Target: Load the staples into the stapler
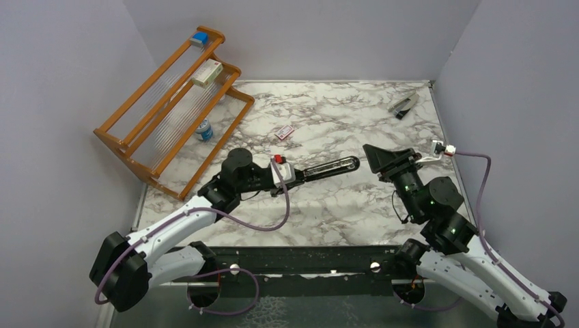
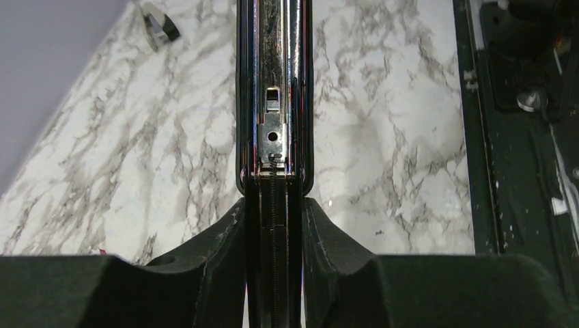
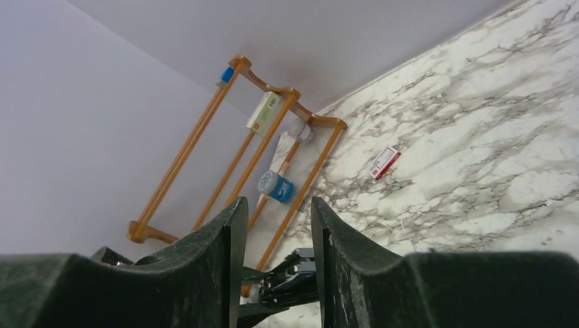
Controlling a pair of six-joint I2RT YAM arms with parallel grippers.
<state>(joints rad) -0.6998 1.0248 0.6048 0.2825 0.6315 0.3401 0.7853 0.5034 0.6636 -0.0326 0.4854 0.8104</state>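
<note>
Lilac walls (image 1: 61, 102) ring the marble table (image 1: 328, 205); left pincer (image 1: 292, 175) grips stapler (image 1: 332, 167).

Glossy black shell and mirror-bright, scuffed metal rail on stapler (image 2: 273, 102); table (image 1: 328, 205) smooth, marble-patterned, faint sheen; rack (image 1: 140, 166) varnished orange wood.

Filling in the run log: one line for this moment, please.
left hand: grips stapler | right hand: open, empty | staple packet: on table
</note>
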